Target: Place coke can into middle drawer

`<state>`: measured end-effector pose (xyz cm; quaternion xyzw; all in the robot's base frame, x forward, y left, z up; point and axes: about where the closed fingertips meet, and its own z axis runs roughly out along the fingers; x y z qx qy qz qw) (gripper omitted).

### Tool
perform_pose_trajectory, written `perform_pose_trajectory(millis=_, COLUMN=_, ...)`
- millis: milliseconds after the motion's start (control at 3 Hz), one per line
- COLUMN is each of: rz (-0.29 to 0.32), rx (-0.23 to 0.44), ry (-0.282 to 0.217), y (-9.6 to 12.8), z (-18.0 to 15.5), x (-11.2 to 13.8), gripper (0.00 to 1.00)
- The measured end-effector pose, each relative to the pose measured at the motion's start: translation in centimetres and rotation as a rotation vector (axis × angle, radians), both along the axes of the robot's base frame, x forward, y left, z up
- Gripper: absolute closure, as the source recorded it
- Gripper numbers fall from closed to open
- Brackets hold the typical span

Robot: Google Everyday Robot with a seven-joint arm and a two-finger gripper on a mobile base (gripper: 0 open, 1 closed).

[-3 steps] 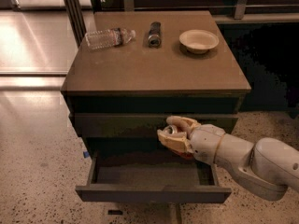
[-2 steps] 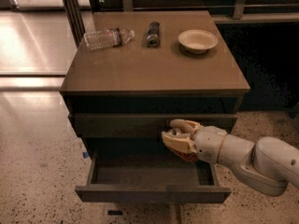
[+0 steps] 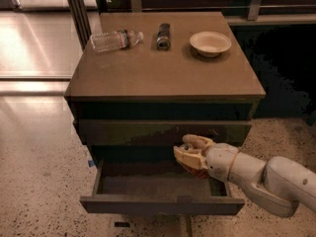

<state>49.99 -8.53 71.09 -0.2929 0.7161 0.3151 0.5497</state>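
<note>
Cabinet (image 3: 163, 78), centre frame, with its middle drawer (image 3: 158, 205) pulled open at lower centre. My arm (image 3: 276, 181) enters from the lower right. My gripper (image 3: 190, 154) hangs over the drawer's right rear, fingers clenched around the coke can (image 3: 196, 171), which shows only as a reddish patch beneath them. On the cabinet top, upper frame: bowl (image 3: 210, 43), plastic bottle (image 3: 114, 39), dark can (image 3: 164, 36).

Cream-tan gripper (image 3: 190, 154), down at 5 o'clock from the brown worktop (image 3: 163, 78), clasps the coke can (image 3: 196, 171), just a dark red sliver showing. Dark grey middle drawer (image 3: 163, 205), grey-brown floor. Beige bowl (image 3: 210, 43).
</note>
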Motion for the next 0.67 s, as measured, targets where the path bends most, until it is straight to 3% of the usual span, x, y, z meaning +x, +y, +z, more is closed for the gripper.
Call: perform_pose_trajectory(millis=667, rz=-0.067, rx=0.035, ry=0.021, y=1.2, z=-9.1, x=1.0, gripper=1.0)
